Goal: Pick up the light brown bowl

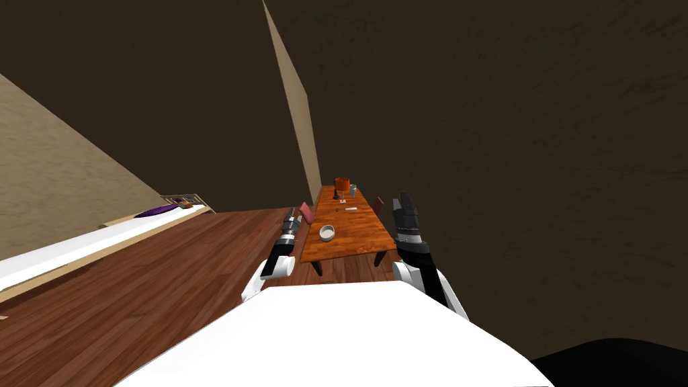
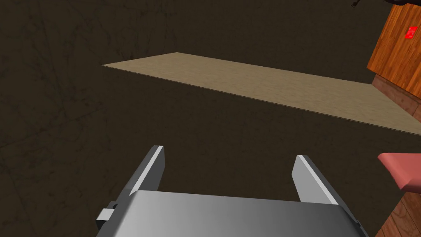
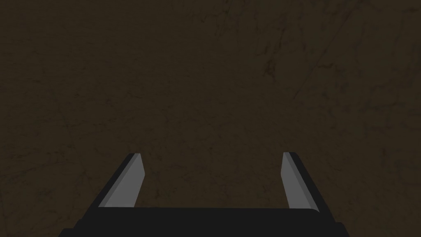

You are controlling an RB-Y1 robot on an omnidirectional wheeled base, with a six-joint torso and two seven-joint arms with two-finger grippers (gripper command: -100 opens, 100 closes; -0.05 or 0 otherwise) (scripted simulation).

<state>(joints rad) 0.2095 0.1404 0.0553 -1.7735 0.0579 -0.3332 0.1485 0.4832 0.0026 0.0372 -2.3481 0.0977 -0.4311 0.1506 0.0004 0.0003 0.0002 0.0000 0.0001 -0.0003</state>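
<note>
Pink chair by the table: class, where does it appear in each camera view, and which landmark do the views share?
Head view: pink chair at the orange table's left side, beside the left gripper.
Left wrist view: its pink edge, beside that gripper's open fingers.
Right wrist view: the right gripper, fingers open, across the table from the chair.
Shared landmark: the beige wall, in head and left wrist views.

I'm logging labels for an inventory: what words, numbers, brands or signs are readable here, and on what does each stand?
No text can be read.
bowl on the table: plain, no marking.
small white flat item on the table: too small to tell.
red patch on the orange wooden surface: no characters legible.
</note>
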